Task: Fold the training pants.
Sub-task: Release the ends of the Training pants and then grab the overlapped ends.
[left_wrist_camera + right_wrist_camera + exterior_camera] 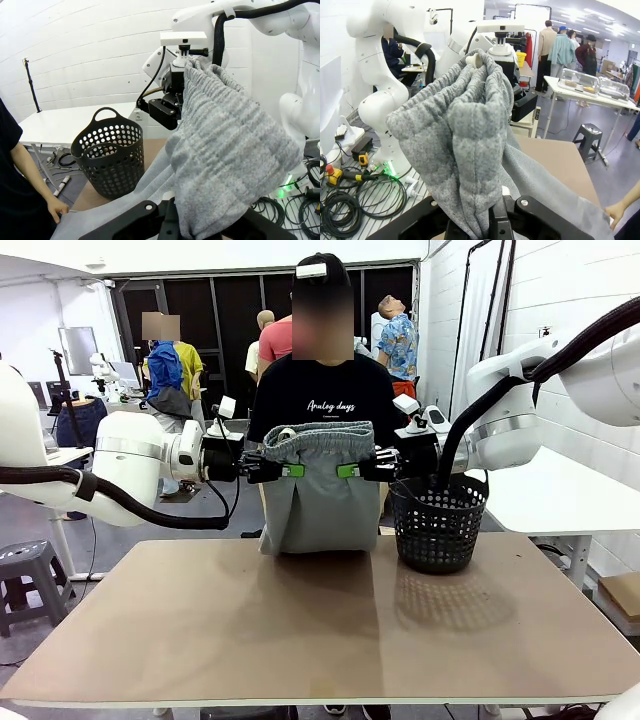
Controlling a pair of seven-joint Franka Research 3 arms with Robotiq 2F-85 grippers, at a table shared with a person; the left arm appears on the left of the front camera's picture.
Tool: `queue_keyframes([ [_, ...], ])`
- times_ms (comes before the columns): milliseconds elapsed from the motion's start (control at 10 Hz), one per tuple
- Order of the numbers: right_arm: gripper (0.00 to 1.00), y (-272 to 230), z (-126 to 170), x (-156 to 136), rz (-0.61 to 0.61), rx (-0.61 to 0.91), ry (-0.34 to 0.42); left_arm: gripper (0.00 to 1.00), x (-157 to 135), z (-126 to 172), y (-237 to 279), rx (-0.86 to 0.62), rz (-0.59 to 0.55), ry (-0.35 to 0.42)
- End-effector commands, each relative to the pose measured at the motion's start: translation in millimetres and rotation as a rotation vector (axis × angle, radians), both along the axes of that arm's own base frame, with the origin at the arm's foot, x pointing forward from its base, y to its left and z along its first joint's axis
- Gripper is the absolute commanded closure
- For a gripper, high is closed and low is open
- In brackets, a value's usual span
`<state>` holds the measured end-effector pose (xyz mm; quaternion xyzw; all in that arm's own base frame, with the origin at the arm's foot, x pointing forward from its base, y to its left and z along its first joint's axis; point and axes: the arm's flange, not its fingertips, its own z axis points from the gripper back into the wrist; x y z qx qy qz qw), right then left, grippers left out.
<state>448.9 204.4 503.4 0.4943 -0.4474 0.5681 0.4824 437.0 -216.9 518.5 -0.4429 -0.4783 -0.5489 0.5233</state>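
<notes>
The light grey training pants [318, 485] hang upright above the far edge of the table, stretched between both grippers by the gathered waistband, legs draping down to the tabletop. My left gripper [288, 471] is shut on the waistband's left side and my right gripper [348, 471] is shut on its right side, green pads facing each other. In the left wrist view the pants [225, 155] bunch over my own fingers, with the right gripper [172, 107] beyond. In the right wrist view the pants [465, 150] cover my fingers. A white drawstring tip [471, 60] pokes out at the top.
A black mesh basket [436, 520] stands on the table's far right, close to the right gripper. A person in a black shirt [320, 390] stands right behind the pants, both hands holding the leg ends. The brown tabletop [320, 630] stretches bare in front.
</notes>
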Motion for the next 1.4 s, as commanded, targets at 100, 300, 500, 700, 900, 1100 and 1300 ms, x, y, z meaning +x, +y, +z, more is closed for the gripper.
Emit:
queue_keyframes([
  [100, 1.0, 0.3, 1.8, -1.7, 0.004, 0.017, 0.004, 1.0, -2.1, 3.5, -2.3, -0.018, 0.008, -0.012],
  [300, 1.0, 0.3, 1.8, -1.7, 0.004, 0.017, 0.004, 1.0, -2.1, 3.5, -2.3, -0.018, 0.008, -0.012],
  [500, 1.0, 0.3, 1.8, -1.7, 0.004, 0.017, 0.004, 1.0, -2.1, 3.5, -2.3, -0.018, 0.008, -0.012],
  [700, 1.0, 0.3, 1.8, -1.7, 0.004, 0.017, 0.004, 1.0, -2.1, 3.5, -2.3, -0.018, 0.008, -0.012],
  [900, 1.0, 0.3, 1.8, -1.7, 0.004, 0.017, 0.004, 1.0, -2.1, 3.5, -2.3, -0.018, 0.008, -0.012],
  [1100, 1.0, 0.3, 1.8, -1.7, 0.004, 0.017, 0.004, 1.0, -2.1, 3.5, -2.3, -0.018, 0.008, -0.012],
  [1300, 1.0, 0.3, 1.8, -1.7, 0.004, 0.017, 0.004, 1.0, -2.1, 3.5, -2.3, -0.018, 0.008, -0.012],
])
